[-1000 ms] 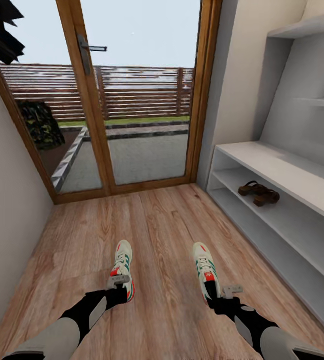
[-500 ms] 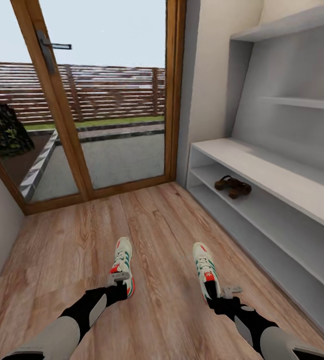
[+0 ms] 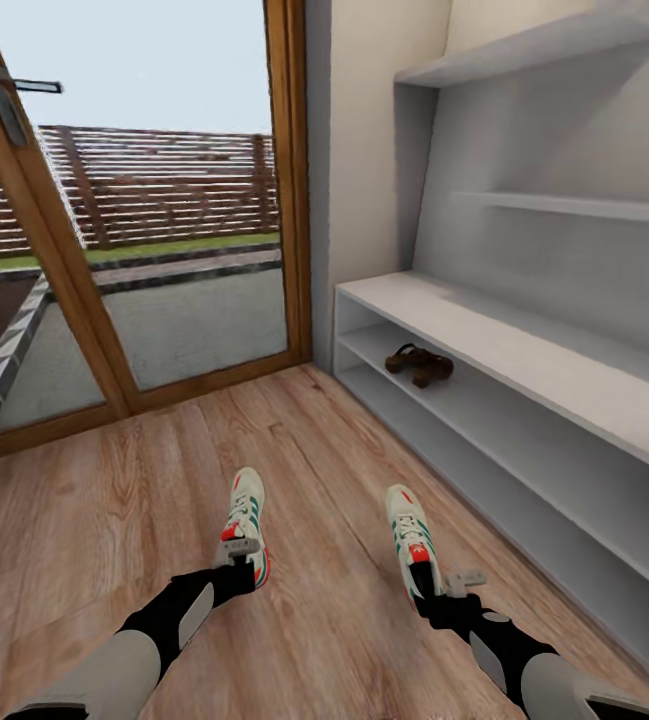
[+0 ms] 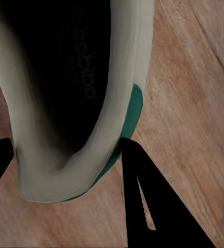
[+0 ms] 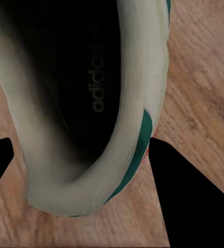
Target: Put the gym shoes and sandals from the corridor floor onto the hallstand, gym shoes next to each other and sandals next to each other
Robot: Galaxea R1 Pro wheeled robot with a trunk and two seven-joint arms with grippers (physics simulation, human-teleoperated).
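Two white gym shoes with green stripes and red-orange patches hang over the corridor floor (image 3: 334, 450), toes pointing away from me. My left gripper (image 3: 238, 566) is shut on the heel of the left gym shoe (image 3: 246, 520); the left wrist view shows its heel collar (image 4: 70, 129) between the fingers (image 4: 143, 191). My right gripper (image 3: 430, 586) is shut on the heel of the right gym shoe (image 3: 408, 528), whose collar (image 5: 91, 155) sits between the right fingers (image 5: 184, 191). The two brown sandals (image 3: 419, 364) lie side by side on the middle shelf of the white hallstand (image 3: 524, 350), ahead to the right.
A glazed wooden door (image 3: 164, 250) closes the corridor ahead on the left. The hallstand's lower shelf (image 3: 524, 500) runs along the right wall, with a wall shelf (image 3: 534, 45) high above it. Bare wood floor lies between me and the rack.
The whole view has swung to the right: the door slid left in the picture and the hallstand came nearer the middle. Both arms and their shoes keep the same place in the picture.
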